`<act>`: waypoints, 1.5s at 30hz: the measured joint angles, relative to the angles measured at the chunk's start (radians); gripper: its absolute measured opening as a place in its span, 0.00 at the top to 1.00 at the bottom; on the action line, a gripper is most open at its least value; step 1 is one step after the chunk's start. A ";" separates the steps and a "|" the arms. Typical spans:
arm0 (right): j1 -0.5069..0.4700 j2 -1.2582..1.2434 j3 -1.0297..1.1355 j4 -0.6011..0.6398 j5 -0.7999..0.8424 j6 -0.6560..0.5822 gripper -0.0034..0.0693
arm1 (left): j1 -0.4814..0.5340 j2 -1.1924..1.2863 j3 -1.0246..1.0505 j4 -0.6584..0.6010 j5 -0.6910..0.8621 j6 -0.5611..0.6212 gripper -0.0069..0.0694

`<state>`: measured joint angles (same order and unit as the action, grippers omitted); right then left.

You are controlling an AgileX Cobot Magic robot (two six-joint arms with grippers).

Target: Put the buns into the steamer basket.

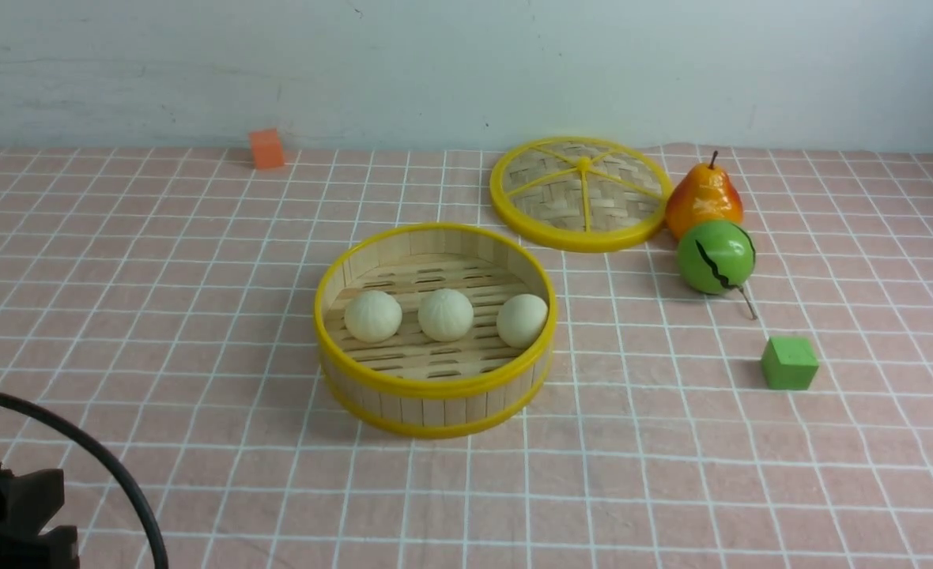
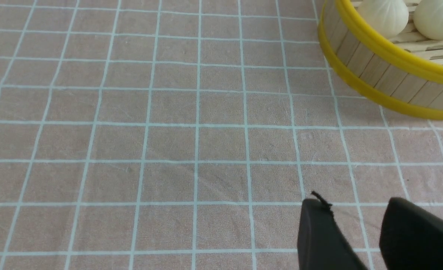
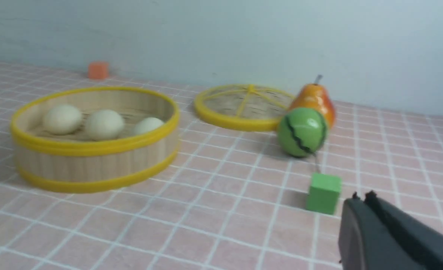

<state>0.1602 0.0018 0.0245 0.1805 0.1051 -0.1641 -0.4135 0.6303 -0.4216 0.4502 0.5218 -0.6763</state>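
Checked cloth (image 3: 214, 210); steamer basket (image 3: 94, 165) rim half-hides one bun (image 3: 149, 125).

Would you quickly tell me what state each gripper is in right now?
Left gripper: open, holding nothing.
Right gripper: closed, holding nothing.

This looks like a robot test bench, not a real kitchen. A pink cloth (image 1: 198, 316) printed with a white grid covers the table up to a bare pale wall (image 1: 435, 63) across the top of the frame. The props look like toys (a glossy pear (image 1: 704, 199) and a green ball (image 1: 717, 257)). An orange cube (image 1: 266, 148) sits at upper left and a green cube (image 1: 789, 363) at right. A black cable (image 1: 95, 442) loops in at lower left.
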 joint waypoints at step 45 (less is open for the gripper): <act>-0.129 -0.012 -0.009 -0.035 0.284 0.079 0.91 | 0.200 -0.482 0.373 0.002 -0.329 0.006 0.78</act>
<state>0.0307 -0.0098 0.0156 0.1458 0.3886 -0.0850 -0.2132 0.1482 -0.0491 0.4522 0.1927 -0.6703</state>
